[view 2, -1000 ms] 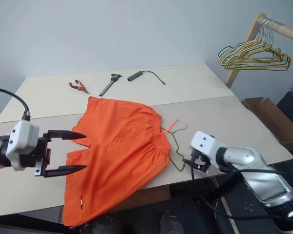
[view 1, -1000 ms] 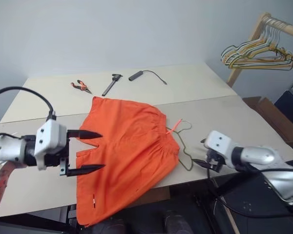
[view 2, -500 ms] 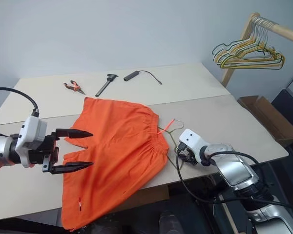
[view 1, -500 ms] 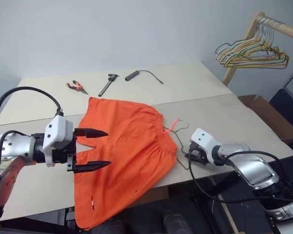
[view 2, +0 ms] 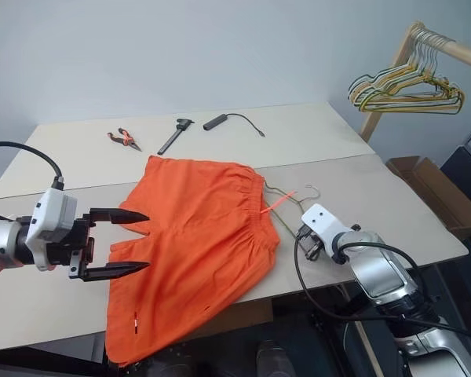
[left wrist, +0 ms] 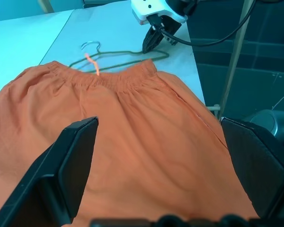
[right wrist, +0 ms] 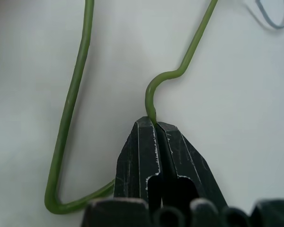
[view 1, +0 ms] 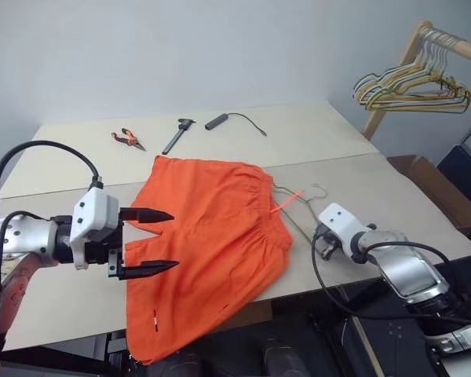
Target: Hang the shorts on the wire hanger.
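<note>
- Nearest me on the right, my right gripper (right wrist: pixel 155 124) has its fingers pressed together on the wire hanger (right wrist: pixel 70 118), pinching the green wire at a kink close to one corner; I judge the grip thin, so a hard pull could let it slip.
- Just left of that, the hanger lies flat on the table (view 1: pixel 361 184), its long axis running near to far, with the silvery hook (view 1: pixel 318 188) at the far end, beside the orange drawstring (view 1: pixel 286 201).
- Left again, the shorts (view 1: pixel 208 236) lie spread out, waistband toward the hanger and touching or overlapping its wire, one leg draped over the table's near edge.
- On the near left, my left gripper (view 1: pixel 147 242) hangs spread wide above the leg openings, pointing right, holding nothing; it is the arm nearer the shorts.
- At the far end of the table lie pliers (view 1: pixel 129 139), a caliper (view 1: pixel 180 133) and a black corded tool (view 1: pixel 218 122).
- Far right, a bunch of wire hangers (view 1: pixel 412 85) hangs on a wooden rail; I see a cardboard box below it.
</note>
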